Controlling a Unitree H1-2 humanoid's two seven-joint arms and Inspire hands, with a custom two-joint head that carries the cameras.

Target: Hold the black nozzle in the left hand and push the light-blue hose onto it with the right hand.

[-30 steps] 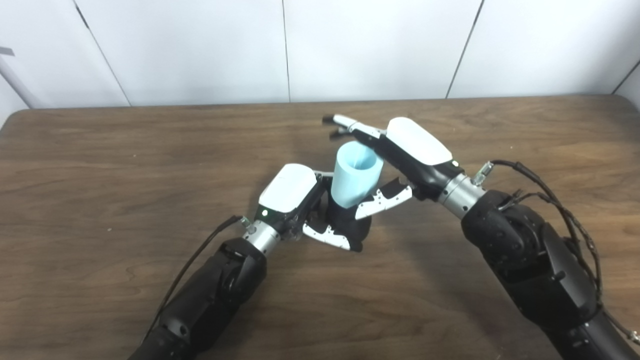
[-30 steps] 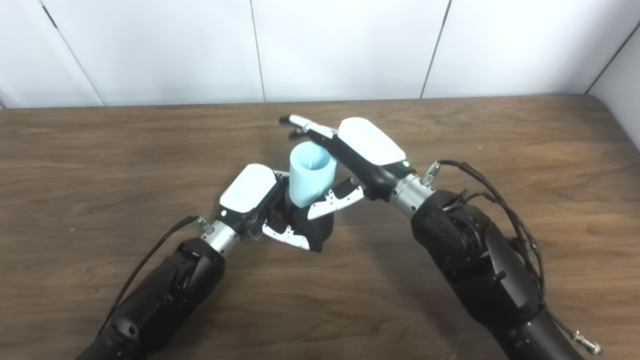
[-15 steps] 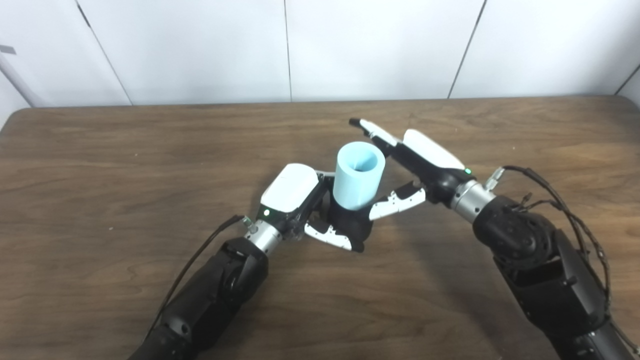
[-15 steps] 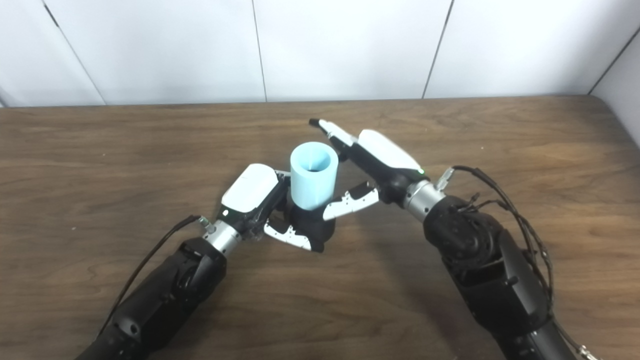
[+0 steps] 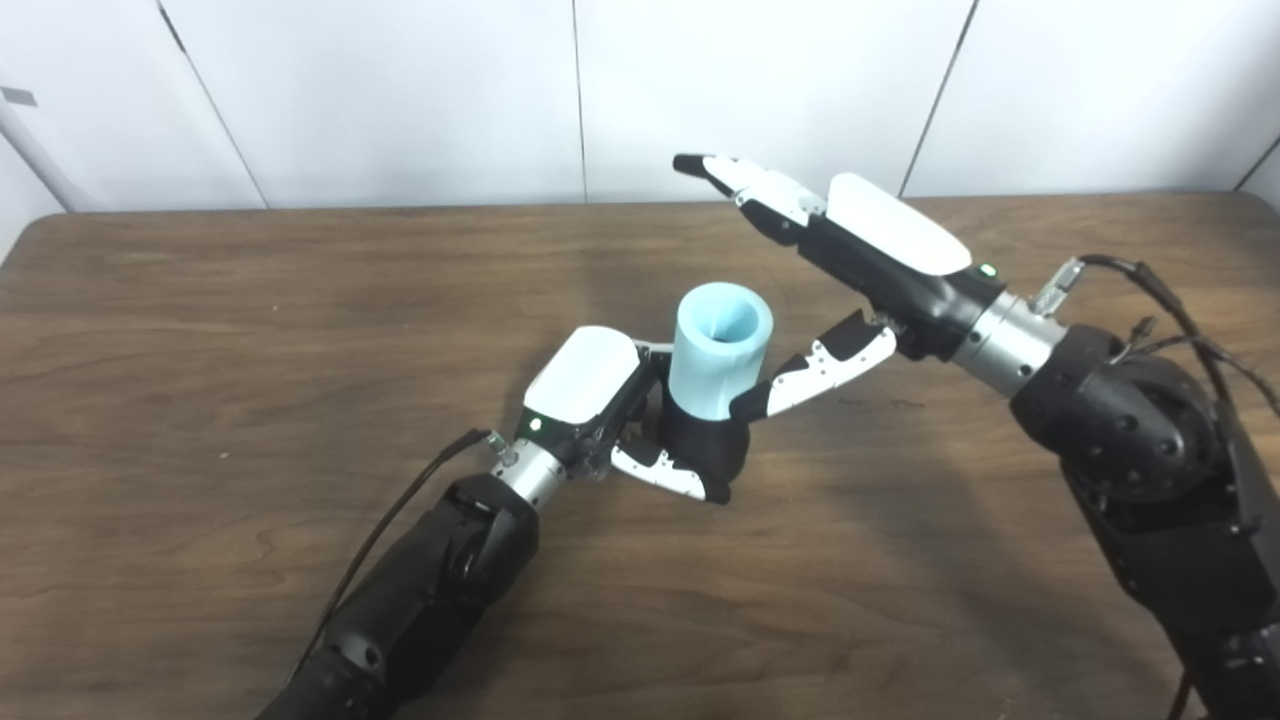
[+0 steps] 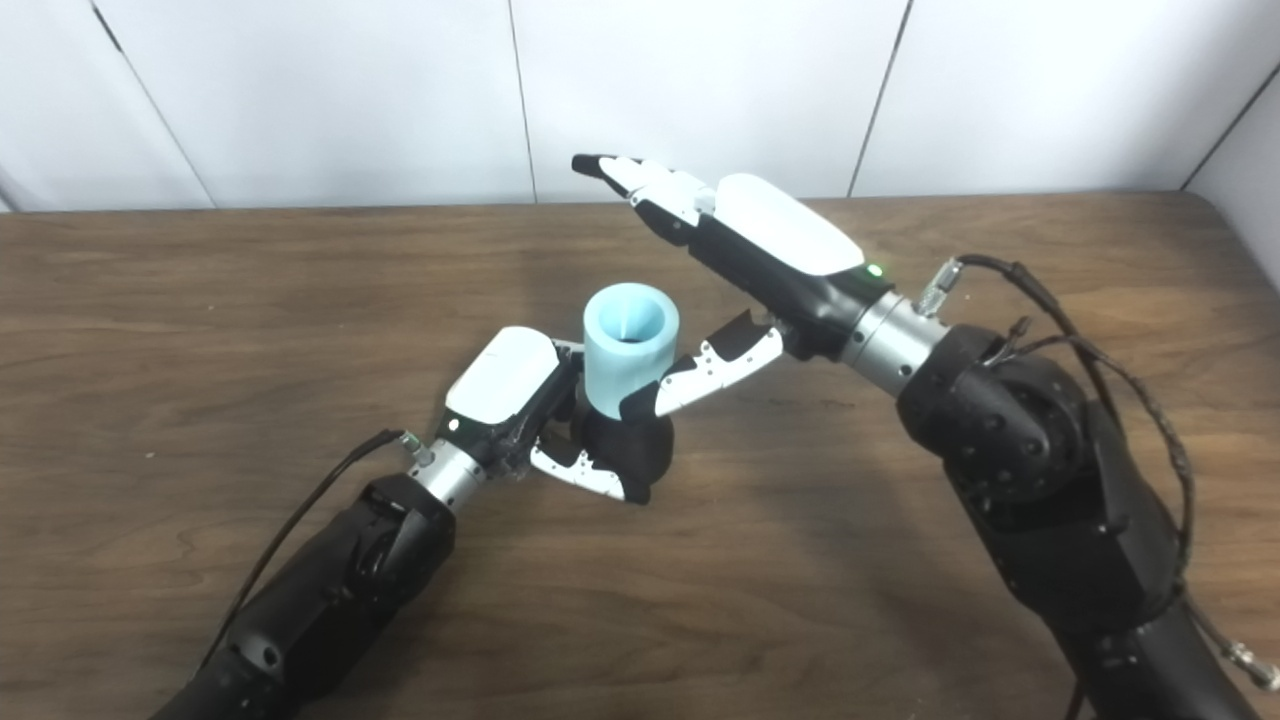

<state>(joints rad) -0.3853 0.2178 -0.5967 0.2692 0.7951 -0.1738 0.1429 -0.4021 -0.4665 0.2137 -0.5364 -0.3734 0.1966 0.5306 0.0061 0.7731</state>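
I have the left robot hand (image 5: 600, 400) low on the desk (image 5: 200, 330), just left of centre, its fingers wrapped around the black nozzle (image 5: 700, 450), which stands on the desk with its base touching the wood. The thumb (image 5: 665, 472) curls across the front of the nozzle at about 6 o'clock of it, and the white back of the hand faces up toward my cameras. The hose (image 5: 718, 350), a short light-blue tube, sits upright on top of the nozzle with its open mouth facing up; its lower end meets the black body, though I cannot tell how far it is seated. The right robot hand (image 5: 850, 270) is spread and holds nothing: it hovers at about 2 o'clock from the hose, raised above the desk, with its long fingers (image 5: 740, 185) stretched straight toward 10 o'clock and well clear of the hose top. Its thumb (image 5: 815, 365) points down toward 8 o'clock, the dark tip just beside the hose's right wall; whether it touches I cannot tell. Both forearms enter from the bottom edge, and loose cables (image 6: 1060, 330) trail by the right wrist.
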